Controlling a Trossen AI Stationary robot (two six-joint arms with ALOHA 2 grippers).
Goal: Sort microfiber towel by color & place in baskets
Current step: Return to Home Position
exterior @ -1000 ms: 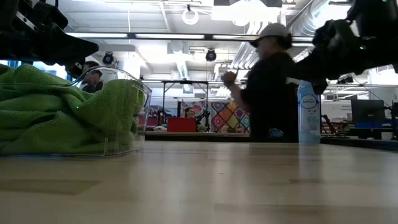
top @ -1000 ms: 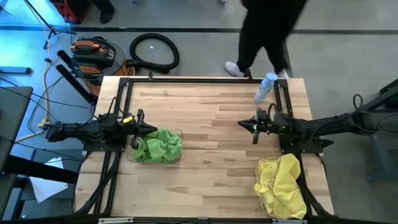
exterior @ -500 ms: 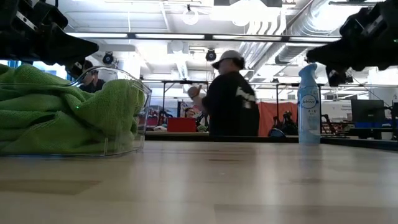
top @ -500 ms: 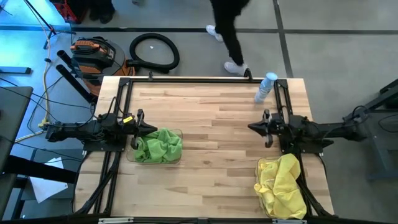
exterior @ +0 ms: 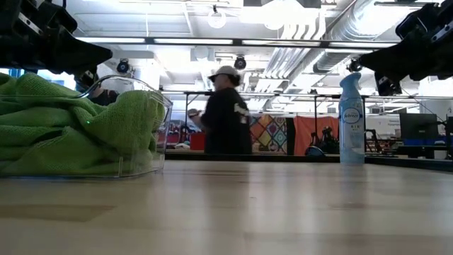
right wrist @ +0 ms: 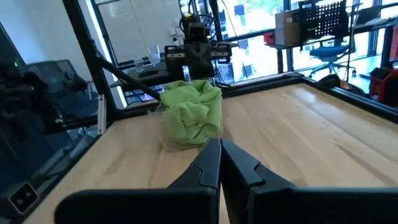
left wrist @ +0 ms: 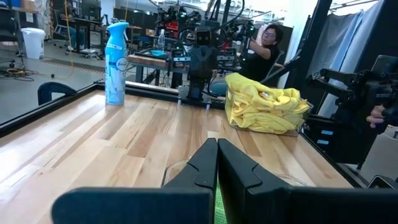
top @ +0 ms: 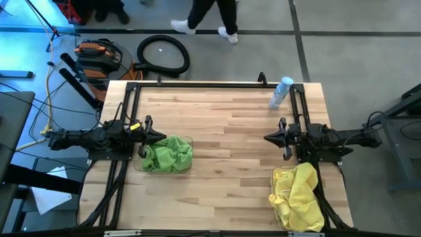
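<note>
Green microfiber towels lie heaped in a clear basket on the table's left side; the low view shows that basket close up. Yellow towels fill the other basket near the table's right near corner, seen far off in the left wrist view as a yellow heap. My left gripper hovers shut just above the green basket's left edge. My right gripper is shut, level above bare table on the right side, beyond the yellow basket. The green heap shows in the right wrist view.
A spray bottle stands near the table's far right corner. Black metal frames run along both sides of the table. A person walks past beyond the far edge. Bare wood lies between the two baskets.
My right gripper has drawn back toward the table's right edge, staying shut. The person beyond the far edge has walked from right to left. My left arm and both heaps of towels have kept still.
</note>
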